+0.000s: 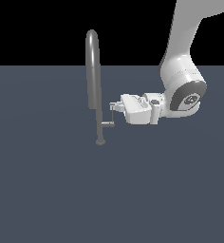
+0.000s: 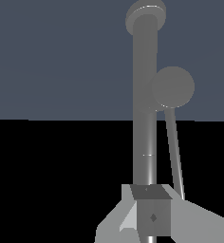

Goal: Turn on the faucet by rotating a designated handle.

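Your faucet [image 1: 94, 90] stood on the grey floor [image 1: 47, 190], left of centre in the exterior view, its spout arching high. The handle [image 1: 110, 118] jutted from the low stem toward that view's right, its thin rod rising. Your gripper [image 1: 113, 106] reached in level from the right, fingers at the rod's top; you couldn't tell whether they had closed on it.

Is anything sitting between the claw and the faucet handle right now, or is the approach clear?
Nothing visible blocks it. In the exterior view the claw is at the tip of the handle's thin lever rod, beside the faucet stem. Only bare floor surrounds them. Whether the fingertips touch the rod cannot be told.
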